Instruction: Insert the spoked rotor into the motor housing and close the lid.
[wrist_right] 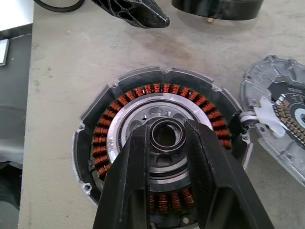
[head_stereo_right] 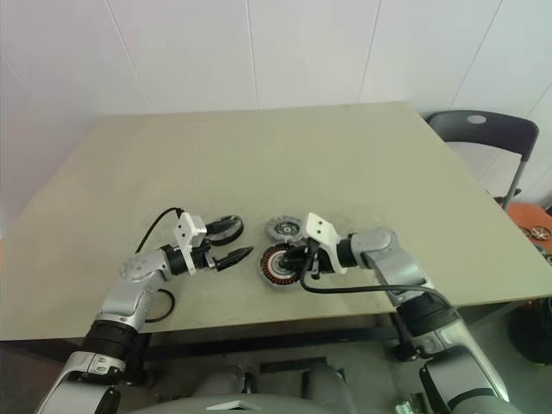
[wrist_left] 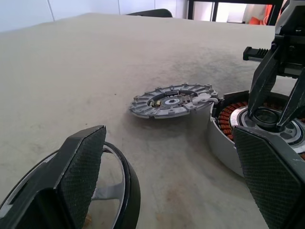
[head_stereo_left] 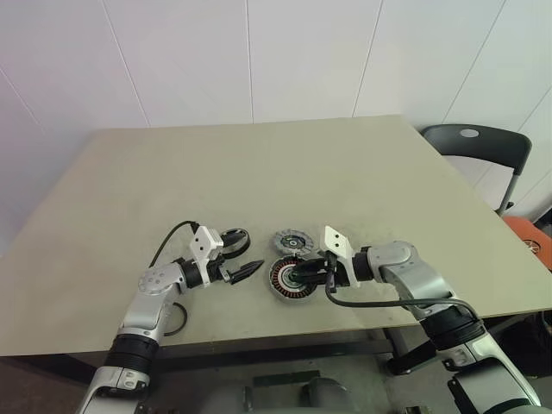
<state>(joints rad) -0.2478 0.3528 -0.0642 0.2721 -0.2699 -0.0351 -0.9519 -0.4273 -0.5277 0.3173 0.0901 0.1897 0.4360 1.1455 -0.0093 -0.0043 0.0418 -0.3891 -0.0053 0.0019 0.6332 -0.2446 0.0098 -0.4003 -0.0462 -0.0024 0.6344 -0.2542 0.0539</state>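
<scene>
The motor housing [wrist_right: 102,138], a dark round shell with copper windings, lies on the table near its front edge. My right gripper [head_stereo_left: 299,276] reaches over it, fingers [wrist_right: 209,176] shut on a small metal ring [wrist_right: 167,126] at its silver centre. The grey ribbed lid [wrist_left: 171,101] lies flat just behind the housing, inner side up. The spoked rotor [wrist_left: 125,188], dark-rimmed with silver spokes, lies to the housing's left. My left gripper [wrist_left: 174,176] is open and level, one finger [wrist_left: 81,171] over the rotor's edge and the other pointing at the housing.
A black cable loop [head_stereo_left: 177,319] lies by the left arm at the table's front edge. A dark chair [head_stereo_left: 479,142] stands past the right corner, with an orange object [head_stereo_left: 530,235] beyond the right edge. Bare tabletop [head_stereo_left: 259,164] stretches behind the parts.
</scene>
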